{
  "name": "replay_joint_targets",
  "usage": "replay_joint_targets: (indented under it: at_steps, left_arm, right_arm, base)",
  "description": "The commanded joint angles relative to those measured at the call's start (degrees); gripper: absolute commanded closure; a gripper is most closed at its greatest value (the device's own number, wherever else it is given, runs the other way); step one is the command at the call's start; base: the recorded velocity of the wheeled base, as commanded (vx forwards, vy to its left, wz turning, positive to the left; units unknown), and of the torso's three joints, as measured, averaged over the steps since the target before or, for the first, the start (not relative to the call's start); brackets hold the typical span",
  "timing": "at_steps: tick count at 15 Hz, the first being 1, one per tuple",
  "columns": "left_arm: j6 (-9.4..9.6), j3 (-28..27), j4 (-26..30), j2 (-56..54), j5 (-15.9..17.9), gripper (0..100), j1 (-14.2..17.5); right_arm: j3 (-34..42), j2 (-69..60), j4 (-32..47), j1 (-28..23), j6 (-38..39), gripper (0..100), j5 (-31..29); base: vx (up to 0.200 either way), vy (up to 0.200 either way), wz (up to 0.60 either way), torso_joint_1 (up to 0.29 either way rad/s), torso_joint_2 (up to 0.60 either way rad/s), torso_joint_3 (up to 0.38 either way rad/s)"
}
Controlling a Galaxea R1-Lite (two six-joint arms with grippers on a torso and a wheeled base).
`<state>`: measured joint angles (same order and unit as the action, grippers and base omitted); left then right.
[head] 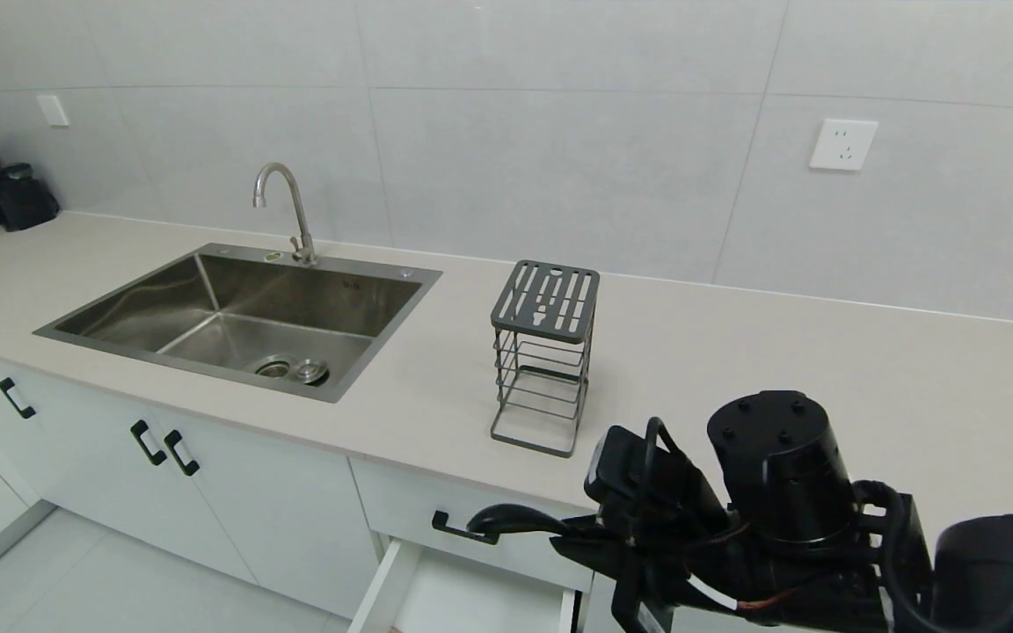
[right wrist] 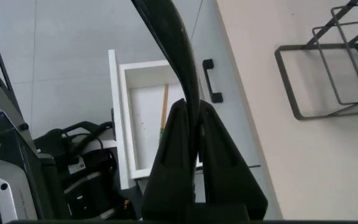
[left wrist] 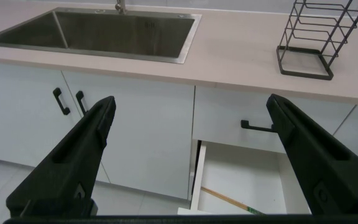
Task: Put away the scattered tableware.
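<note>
Head view: right end effector (head: pixel 590 538) sits low, in front of the counter (head: pixel 735 369) edge, over the pulled-out drawer (head: pixel 462 598). A black utensil (head: pixel 506 520) projects from it toward the robot's left, passing across the closed drawer front above. Wire rack (head: pixel 546 303) stands upright on the counter, well apart from the sink (head: pixel 313 299) on its left.

Left wrist view: left end effector (left wrist: pixel 190 102) has its jaws spread wide, with nothing between them. It hangs in front of the cabinets, facing the drawer (left wrist: pixel 247 177). A wooden chopstick (left wrist: pixel 225 199) lies at an angle on the drawer floor. The rack's base (left wrist: pixel 303 65) rests near the counter's front edge.

Right wrist view: right end effector (right wrist: pixel 191 109) is clamped on the curved handle of the black utensil (right wrist: pixel 166 31); its working end is not seen. Behind it, the open drawer (right wrist: pixel 142 118) holds the chopstick (right wrist: pixel 165 106). The rack's base frame (right wrist: pixel 287 81) lies on the counter.
</note>
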<state>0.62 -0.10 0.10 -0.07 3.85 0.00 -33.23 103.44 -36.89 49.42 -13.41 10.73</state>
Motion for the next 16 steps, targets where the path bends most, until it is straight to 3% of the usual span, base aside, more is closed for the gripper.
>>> replay_joint_targets:
  at_steps: [1,6,7,10,13,16]
  left_arm:
    - [-0.01,0.01,-0.01,0.07,0.01,0,0.0]
    - [-0.01,0.01,-0.01,0.07,0.01,0,0.0]
    - [-0.01,0.01,-0.01,0.07,0.01,0,0.0]
    - [-0.01,0.01,-0.01,0.07,0.01,0,0.0]
    - [-0.01,0.01,-0.01,0.07,0.01,0,0.0]
    - [-0.01,0.01,-0.01,0.07,0.01,0,0.0]
  right_arm:
    - [-1.49,2.3,-0.11,0.85,0.31,100,-0.09]
    - [-8.6,6.78,-0.2,2.52,3.92,100,-0.18]
    - [-11.42,9.41,-1.7,5.16,9.81,100,-3.34]
    - [-15.37,13.9,-1.87,9.38,16.84,100,-11.69]
    - [-14.41,15.57,-0.38,11.05,16.57,100,-11.08]
    - [-14.84,16.45,2.7,12.45,10.6,100,-10.9]
  base:
    - [0.0,0.0,0.0,0.0,0.0,0.0]
    - [0.0,0.0,0.0,0.0,0.0,0.0]
    - [0.0,0.0,0.0,0.0,0.0,0.0]
    - [0.0,0.0,0.0,0.0,0.0,0.0]
    - [0.0,0.0,0.0,0.0,0.0,0.0]
    - [0.0,0.0,0.0,0.0,0.0,0.0]
